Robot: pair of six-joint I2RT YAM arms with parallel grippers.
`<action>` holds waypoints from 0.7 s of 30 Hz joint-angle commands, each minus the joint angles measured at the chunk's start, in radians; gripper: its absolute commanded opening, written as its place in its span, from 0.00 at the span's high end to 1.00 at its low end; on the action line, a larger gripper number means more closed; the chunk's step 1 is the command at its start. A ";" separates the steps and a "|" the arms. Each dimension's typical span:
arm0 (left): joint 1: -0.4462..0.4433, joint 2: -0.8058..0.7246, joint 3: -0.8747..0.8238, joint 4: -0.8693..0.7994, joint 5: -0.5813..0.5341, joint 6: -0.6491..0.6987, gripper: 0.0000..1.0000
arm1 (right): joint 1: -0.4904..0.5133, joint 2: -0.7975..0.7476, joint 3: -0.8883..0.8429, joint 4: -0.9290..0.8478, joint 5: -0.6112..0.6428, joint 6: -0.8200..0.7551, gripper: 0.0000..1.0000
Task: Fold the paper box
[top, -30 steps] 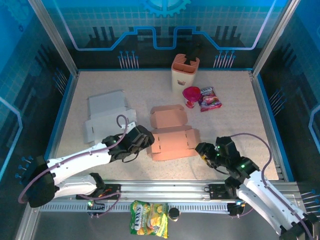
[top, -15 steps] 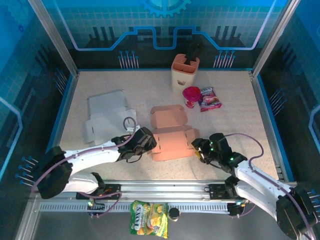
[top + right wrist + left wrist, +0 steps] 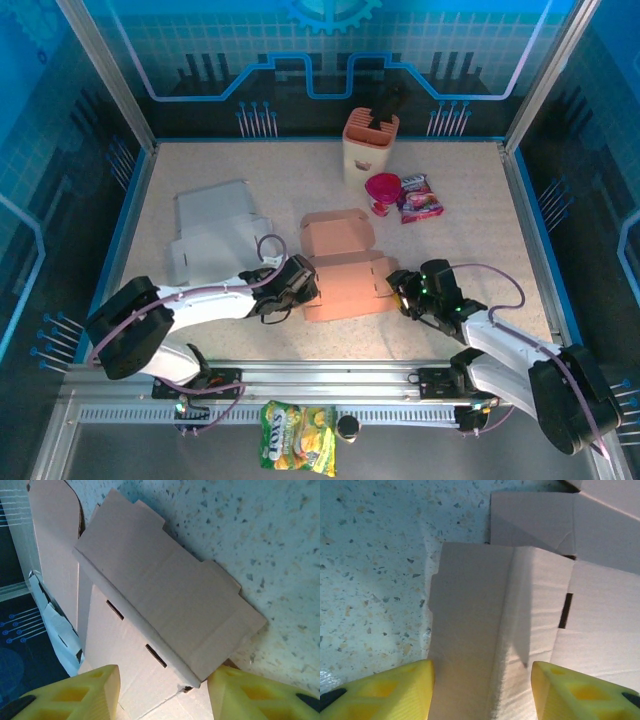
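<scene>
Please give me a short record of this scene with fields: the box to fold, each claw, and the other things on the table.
box: pink paper box, opened out, near the front middle of the table
left claw: open, at the box's left side flap, one finger on each side of the crease
right claw: open, at the box's right side flap
other things: white flat box on the left; beige holder, pink cup and snack packet at the back
</scene>
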 commanded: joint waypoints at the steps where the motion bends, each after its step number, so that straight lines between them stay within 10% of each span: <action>1: 0.006 0.022 0.031 0.000 0.015 0.027 0.46 | -0.019 0.016 -0.017 0.055 -0.006 -0.030 0.50; 21: 0.006 0.082 0.039 -0.004 0.023 0.039 0.52 | -0.039 0.052 -0.035 0.095 0.062 -0.115 0.64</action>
